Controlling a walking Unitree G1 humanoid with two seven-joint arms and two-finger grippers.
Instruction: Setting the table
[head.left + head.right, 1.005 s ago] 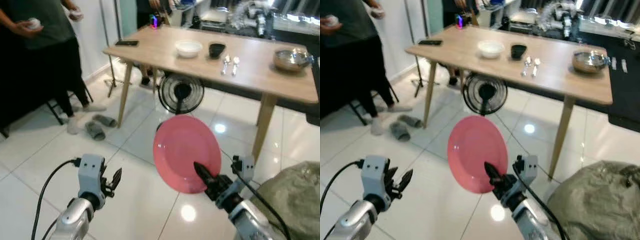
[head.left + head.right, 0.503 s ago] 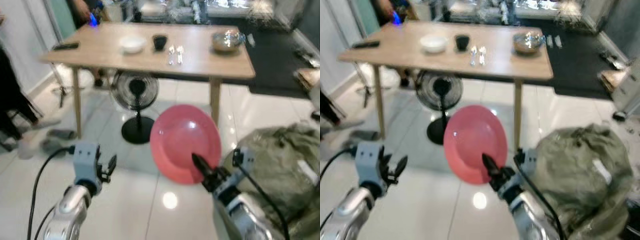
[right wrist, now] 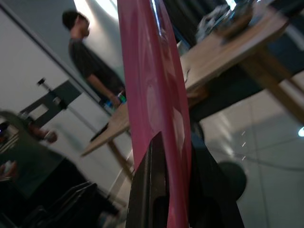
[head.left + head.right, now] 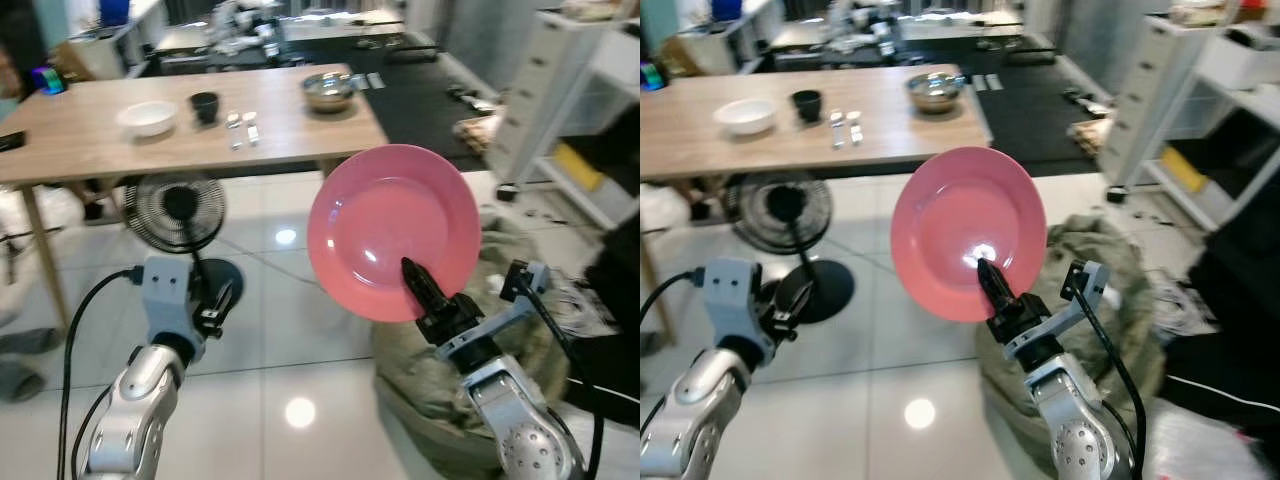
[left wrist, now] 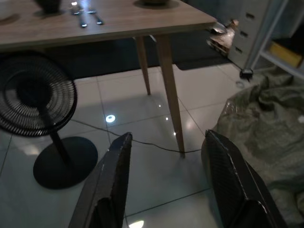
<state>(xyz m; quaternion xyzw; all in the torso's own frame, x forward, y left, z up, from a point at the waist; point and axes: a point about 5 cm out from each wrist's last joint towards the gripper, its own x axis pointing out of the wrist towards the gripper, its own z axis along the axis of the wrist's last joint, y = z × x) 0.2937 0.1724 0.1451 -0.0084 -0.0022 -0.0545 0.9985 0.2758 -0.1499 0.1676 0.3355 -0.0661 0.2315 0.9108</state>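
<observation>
My right gripper (image 4: 425,295) is shut on the lower rim of a pink plate (image 4: 393,230), which stands upright above the floor, facing me. The right wrist view has the plate (image 3: 156,90) edge-on between the black fingers (image 3: 153,190). The wooden table (image 4: 120,150) stands at the back left. On it are a white bowl (image 4: 146,117), a black cup (image 4: 204,105), spoons (image 4: 242,126) and a metal bowl (image 4: 329,90). My left gripper (image 4: 215,305) hangs low at the left, its fingers (image 5: 114,185) open with nothing between them.
A black floor fan (image 4: 178,215) stands under the table's front edge, its cable running across the white tiles. A grey-green sack (image 4: 520,300) lies on the floor behind my right arm. White drawers and shelves (image 4: 570,110) stand at the right. A person (image 3: 90,61) stands beyond the table.
The camera has turned right, so the table slid to the left and shelves came into view. The plate is held higher, still gripped. The left gripper stays open.
</observation>
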